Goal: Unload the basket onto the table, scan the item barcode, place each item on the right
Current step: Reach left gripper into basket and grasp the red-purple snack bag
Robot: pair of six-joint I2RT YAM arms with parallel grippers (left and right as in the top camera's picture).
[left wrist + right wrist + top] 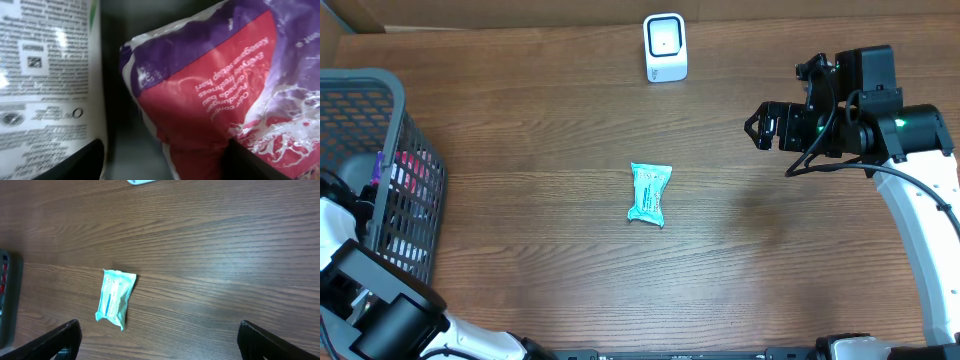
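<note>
Basket [415, 190] on the far left has the left gripper [165, 162] down inside it, fingers apart around the lower corner of a purple-red pouch [210, 90]. Can't tell if it's actually gripping. Teal packet [649, 195] lies flat mid-table, with the white scanner [665, 47] well behind it. Right gripper [757, 126] hovers over the table's right side, jaws spread wide.

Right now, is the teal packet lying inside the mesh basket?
No, the teal packet lies flat on the wooden table, well apart from the mesh basket at the left edge.
</note>
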